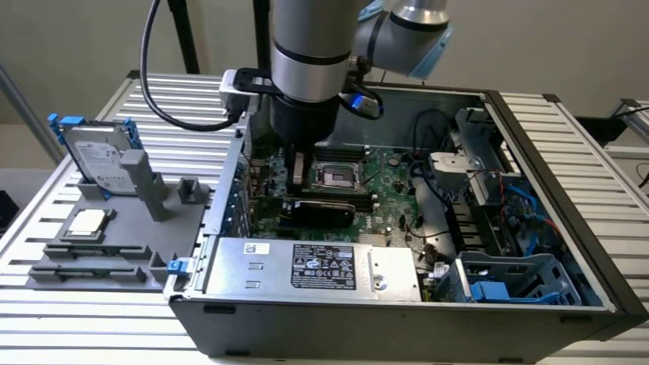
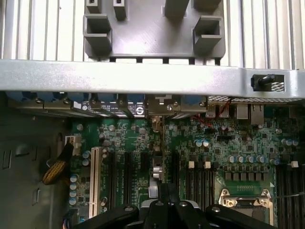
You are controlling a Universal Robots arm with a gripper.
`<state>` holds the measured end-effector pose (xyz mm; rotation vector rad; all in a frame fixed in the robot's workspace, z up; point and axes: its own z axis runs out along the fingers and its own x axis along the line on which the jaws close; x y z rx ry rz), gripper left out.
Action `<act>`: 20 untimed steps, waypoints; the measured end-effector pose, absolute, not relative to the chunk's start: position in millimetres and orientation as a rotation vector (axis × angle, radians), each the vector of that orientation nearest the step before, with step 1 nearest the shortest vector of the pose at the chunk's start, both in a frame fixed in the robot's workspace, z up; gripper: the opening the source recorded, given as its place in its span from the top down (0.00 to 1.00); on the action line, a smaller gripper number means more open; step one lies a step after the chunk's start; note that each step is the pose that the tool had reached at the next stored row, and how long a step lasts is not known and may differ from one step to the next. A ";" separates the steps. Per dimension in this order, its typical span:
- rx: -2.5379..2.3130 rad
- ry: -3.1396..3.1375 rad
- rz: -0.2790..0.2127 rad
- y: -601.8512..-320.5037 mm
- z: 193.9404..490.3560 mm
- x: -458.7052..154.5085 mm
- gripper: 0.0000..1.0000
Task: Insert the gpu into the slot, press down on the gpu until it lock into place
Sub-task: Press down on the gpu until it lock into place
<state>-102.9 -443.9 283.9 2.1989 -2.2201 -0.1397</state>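
A push near one end could rock the gpu (image 1: 319, 213) and leave it half-seated and unlatched. It stands on edge on the motherboard (image 1: 390, 190), with its bracket at the exterior view's left and its long axis running rightward. The end effector (image 1: 297, 181), fully closed and holding nothing that I can see, sits at its top edge.

Black-shrouded gpu (image 1: 319, 213) upright on motherboard (image 1: 390, 190)
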 end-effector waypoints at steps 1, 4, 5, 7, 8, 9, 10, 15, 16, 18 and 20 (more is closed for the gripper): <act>2.198 -2.216 -0.143 -443.9 283.8 -103.7 0.89; 2.194 -2.203 -0.149 -443.9 283.9 -106.0 0.89; 2.193 -2.199 -0.151 -443.9 283.9 -106.7 0.89; 2.190 -2.190 -0.153 -443.9 283.9 -108.2 0.89; 2.190 -2.186 -0.154 -443.9 283.9 -108.9 0.89; 2.189 -2.181 -0.155 -443.9 283.9 -109.6 0.89; 2.187 -2.177 -0.156 -443.9 283.9 -110.2 0.89; 2.181 -2.150 -0.164 -443.9 283.9 -113.1 0.89; 2.180 -2.145 -0.167 -444.0 283.9 -113.7 0.89; 2.177 -2.134 -0.173 -443.9 283.9 -114.7 0.89; 2.172 -2.122 -0.180 -443.9 283.9 -115.6 0.89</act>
